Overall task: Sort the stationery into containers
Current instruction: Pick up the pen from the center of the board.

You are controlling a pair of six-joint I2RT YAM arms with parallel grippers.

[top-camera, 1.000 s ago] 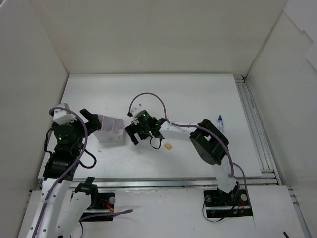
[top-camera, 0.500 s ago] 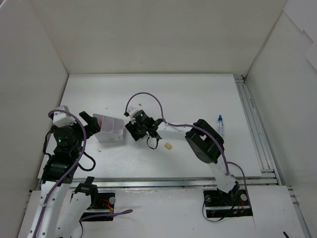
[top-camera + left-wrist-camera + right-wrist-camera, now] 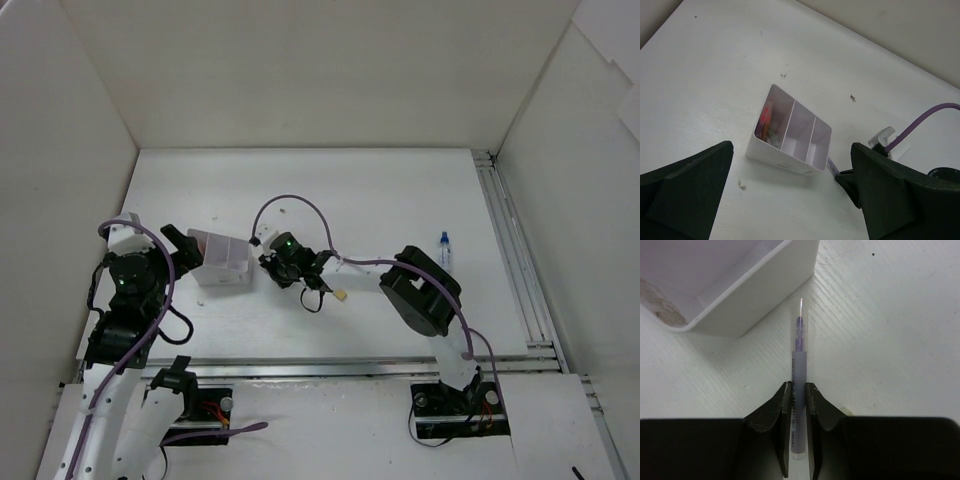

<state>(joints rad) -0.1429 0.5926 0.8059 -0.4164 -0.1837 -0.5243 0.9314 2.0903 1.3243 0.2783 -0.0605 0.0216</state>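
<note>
The white divided box point(image 3: 224, 260) sits left of centre; its left compartment holds pens point(image 3: 765, 119), one pink-red, and the other compartments look bare. My right gripper point(image 3: 798, 390) is shut on a purple pen point(image 3: 798, 357) that lies on the table, its tip pointing at the box's corner point(image 3: 755, 295). From above, the right gripper point(image 3: 270, 264) is just right of the box. My left gripper point(image 3: 790, 200) stands wide open just left of the box, holding nothing. A tan eraser point(image 3: 341, 295) lies on the near side of the right wrist.
A small blue-and-white pen point(image 3: 445, 247) lies far right near the metal rail point(image 3: 510, 250). White walls enclose the table on three sides. A purple cable point(image 3: 300, 203) loops above the right wrist.
The right gripper went from open to shut on the purple pen beside the box. The left arm shifted slightly and stays open.
</note>
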